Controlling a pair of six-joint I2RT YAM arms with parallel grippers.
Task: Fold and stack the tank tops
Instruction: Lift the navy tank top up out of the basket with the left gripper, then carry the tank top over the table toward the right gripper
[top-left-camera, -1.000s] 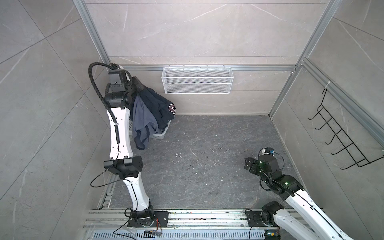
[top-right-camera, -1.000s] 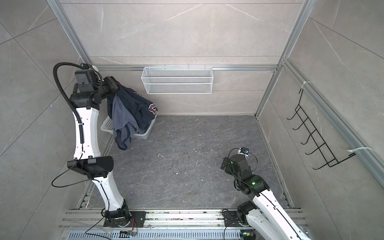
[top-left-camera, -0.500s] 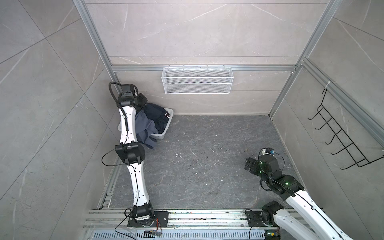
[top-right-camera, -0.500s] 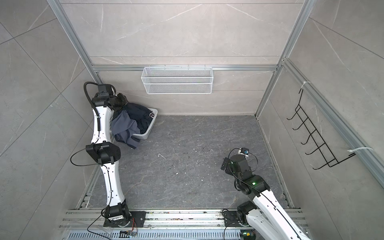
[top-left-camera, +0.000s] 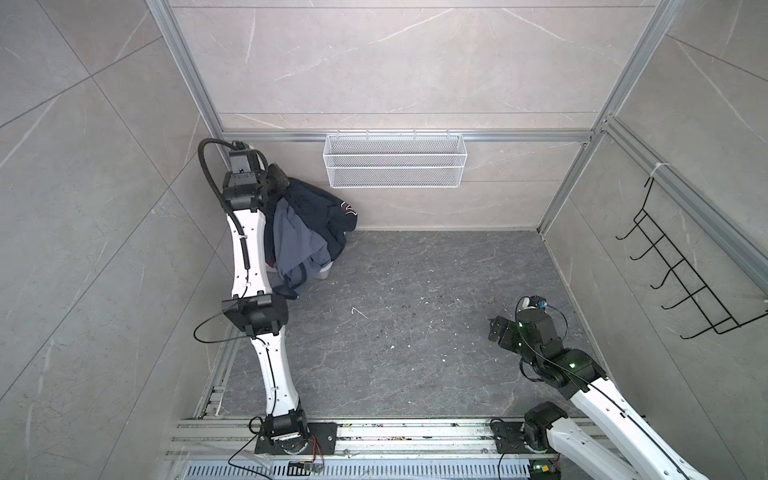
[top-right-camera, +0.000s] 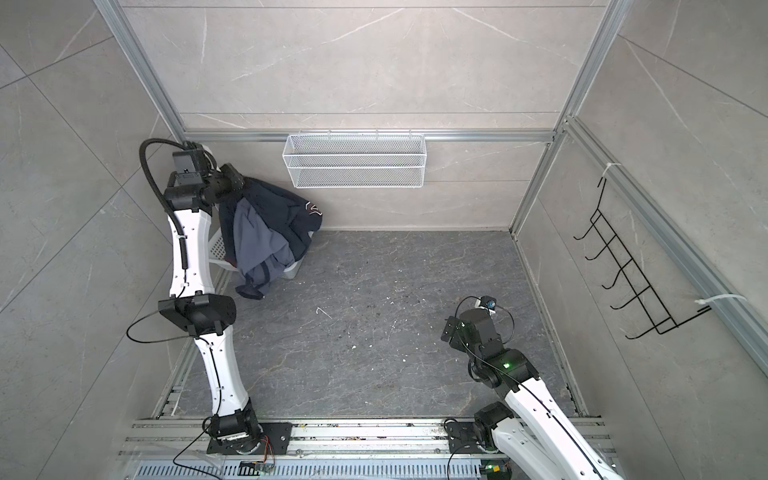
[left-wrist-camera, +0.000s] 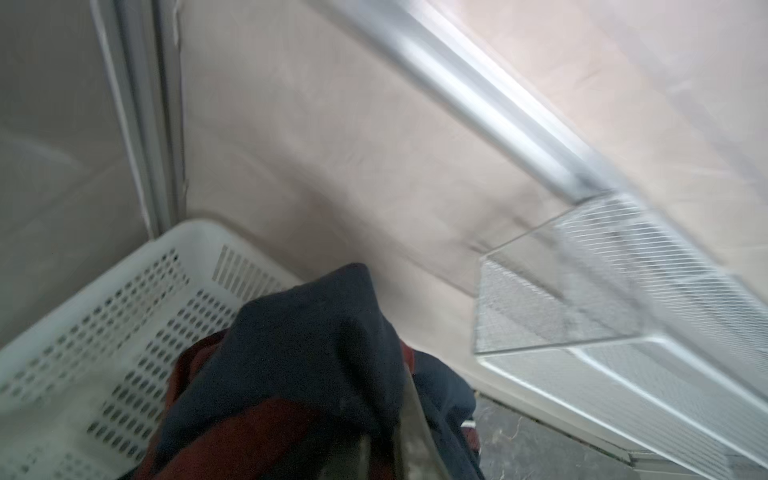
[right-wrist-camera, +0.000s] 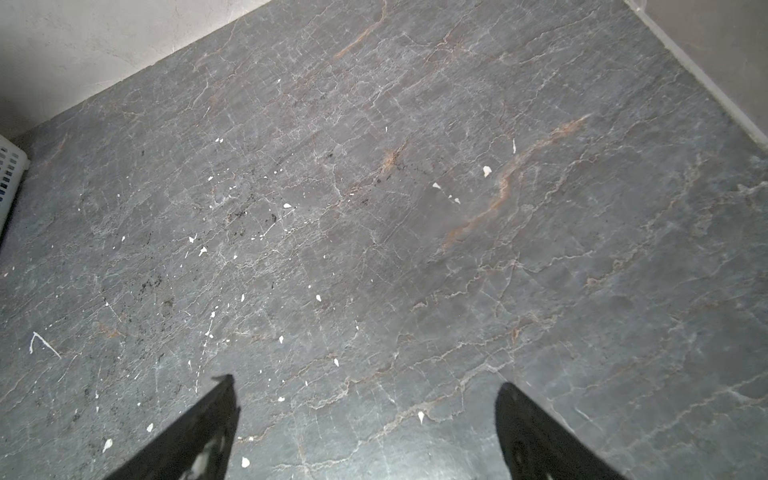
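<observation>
1. Above the white basket (top-left-camera: 326, 272), in a top view, the left gripper (top-left-camera: 282, 185) is clamped shut on bunched cloth, and both tops hang from it over the basket. The navy tank top (top-left-camera: 322, 210) drapes on the side of the basket nearer the back wall. A scrap of white lettering and dark-red edging shows at its outer fold. The blue-grey tank top (top-left-camera: 297, 241) hangs in front of it, crumpled lengthwise, and its lower end trails past the basket's near rim. Whether the pinch also catches the blue-grey cloth cannot be told.
2. Over the basket's perforated wall (top-right-camera: 218, 247), in a top view, the same bundle hangs: navy (top-right-camera: 282, 212) behind, blue-grey (top-right-camera: 257, 245) in front. The right gripper (top-right-camera: 449, 330) hovers well apart from the basket, above the dark floor (top-right-camera: 374, 332).
3. Just above the basket (left-wrist-camera: 124, 291), in the left wrist view, navy cloth (left-wrist-camera: 311, 332) rises in a soft peak with dark-red trim (left-wrist-camera: 257, 436) folded beneath it. The picture is blurred, and cloth hides most of the fingers.
4. Far from the basket's corner (right-wrist-camera: 10, 174), in the right wrist view, the right gripper (right-wrist-camera: 365, 386) stands spread wide and empty, with only bare floor between its fingers.
</observation>
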